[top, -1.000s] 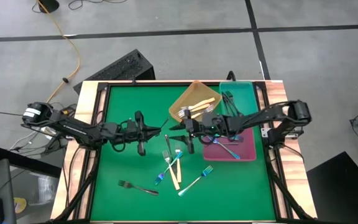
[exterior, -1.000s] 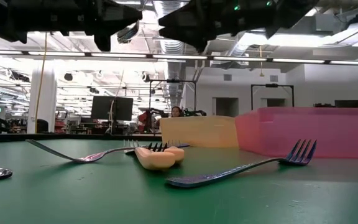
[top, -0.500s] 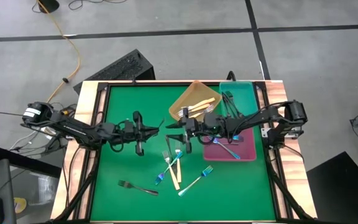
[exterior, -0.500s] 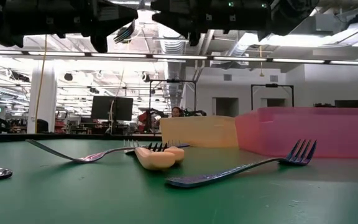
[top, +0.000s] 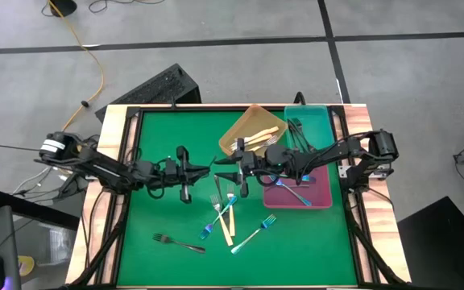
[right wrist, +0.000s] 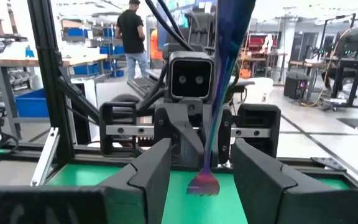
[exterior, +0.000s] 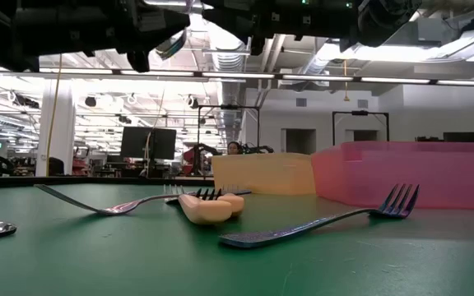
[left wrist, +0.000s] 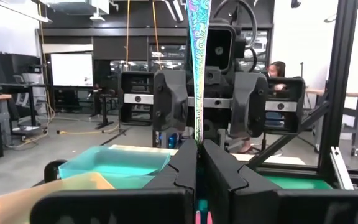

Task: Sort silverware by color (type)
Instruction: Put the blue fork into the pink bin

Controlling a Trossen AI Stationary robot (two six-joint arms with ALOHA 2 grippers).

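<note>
left tool (left wrist: 197, 163) clamping iridescent fork (left wrist: 198, 56)

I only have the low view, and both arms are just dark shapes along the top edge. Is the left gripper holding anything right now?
Observer: Yes. The left gripper is shut on a shiny blue fork and holds it up in the air above the table.
Operator: And the right gripper, where is it relative to that fork?
Observer: The right gripper faces the left one head-on. Its fingers are open on either side of the same fork, with a gap showing on both sides, so it has no grip on it.
</note>
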